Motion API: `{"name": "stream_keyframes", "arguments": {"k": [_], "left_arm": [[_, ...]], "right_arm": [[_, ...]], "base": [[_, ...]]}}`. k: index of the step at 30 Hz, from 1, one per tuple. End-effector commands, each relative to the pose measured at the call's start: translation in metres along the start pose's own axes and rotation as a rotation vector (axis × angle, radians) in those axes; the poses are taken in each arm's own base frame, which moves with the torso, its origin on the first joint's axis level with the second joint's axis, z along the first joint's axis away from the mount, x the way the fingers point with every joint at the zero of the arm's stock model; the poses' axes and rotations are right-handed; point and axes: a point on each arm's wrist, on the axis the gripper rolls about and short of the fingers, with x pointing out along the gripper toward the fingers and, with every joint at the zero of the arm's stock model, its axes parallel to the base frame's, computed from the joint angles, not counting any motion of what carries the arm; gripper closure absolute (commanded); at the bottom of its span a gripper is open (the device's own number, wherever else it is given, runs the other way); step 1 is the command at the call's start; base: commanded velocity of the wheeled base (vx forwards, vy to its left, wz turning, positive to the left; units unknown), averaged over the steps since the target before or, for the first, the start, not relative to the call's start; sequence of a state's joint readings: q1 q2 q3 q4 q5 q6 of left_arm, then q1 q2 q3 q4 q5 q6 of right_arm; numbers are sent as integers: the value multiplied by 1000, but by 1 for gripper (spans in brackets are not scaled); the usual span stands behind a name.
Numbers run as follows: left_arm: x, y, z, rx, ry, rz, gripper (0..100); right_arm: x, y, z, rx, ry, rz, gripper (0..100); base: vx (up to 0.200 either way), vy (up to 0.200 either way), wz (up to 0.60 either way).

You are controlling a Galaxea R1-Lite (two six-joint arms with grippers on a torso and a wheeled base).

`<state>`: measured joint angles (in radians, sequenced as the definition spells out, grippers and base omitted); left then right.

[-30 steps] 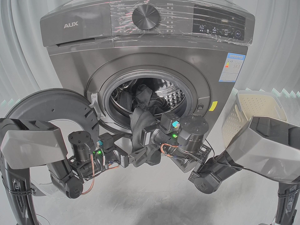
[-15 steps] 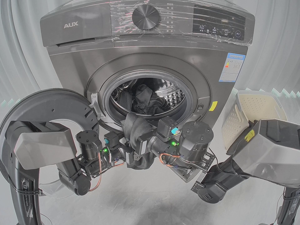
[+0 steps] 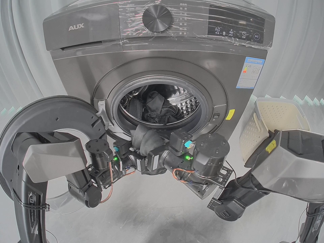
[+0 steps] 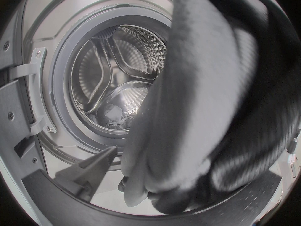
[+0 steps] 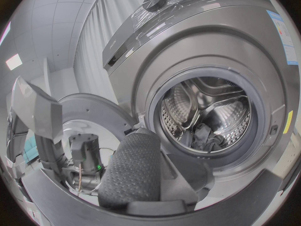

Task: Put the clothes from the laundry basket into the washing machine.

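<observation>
The washing machine [image 3: 155, 51] stands with its round opening uncovered; dark clothes [image 3: 157, 107] lie in the drum [image 5: 203, 138]. A dark grey garment [image 3: 146, 140] is bunched against the lower rim of the opening. My right gripper [image 3: 150, 154] is shut on that garment [image 5: 191, 173] from the right, the textured cloth facing the wrist camera. My left gripper [image 3: 140, 162] sits under the bundle from the left. In the left wrist view one finger [image 4: 94, 165] stands apart from the garment [image 4: 200, 110], which hides the other finger.
The machine's door [image 3: 54, 118] hangs wide open at the left, close behind my left arm. A cream laundry basket [image 3: 270, 118] leans tilted beside the machine at the right. Grey floor [image 3: 152, 206] lies in front.
The right gripper rose a little and the left sank a little as they drew together toward the opening. The garment, hanging long a second ago, is now bunched at the lower rim.
</observation>
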<state>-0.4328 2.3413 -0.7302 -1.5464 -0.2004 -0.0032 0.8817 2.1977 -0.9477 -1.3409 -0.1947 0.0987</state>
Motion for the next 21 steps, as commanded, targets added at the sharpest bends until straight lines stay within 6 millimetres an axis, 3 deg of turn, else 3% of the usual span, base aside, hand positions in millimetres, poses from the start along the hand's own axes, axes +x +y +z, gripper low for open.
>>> {"name": "stream_keyframes", "arguments": {"k": [1, 9, 21], "left_arm": [[1, -2, 1, -2, -3, -5, 100], [-11, -1, 13, -5, -14, 3, 100], [-24, -5, 37, -29, -62, 0, 100]], "right_arm": [[1, -2, 0, 3, -14, -8, 100], [-6, -34, -11, -8, 54, -99, 100], [-28, -37, -39, -27, 180, -107, 100]], "base": [[0, 0, 0], [0, 0, 0], [0, 0, 0]]}}
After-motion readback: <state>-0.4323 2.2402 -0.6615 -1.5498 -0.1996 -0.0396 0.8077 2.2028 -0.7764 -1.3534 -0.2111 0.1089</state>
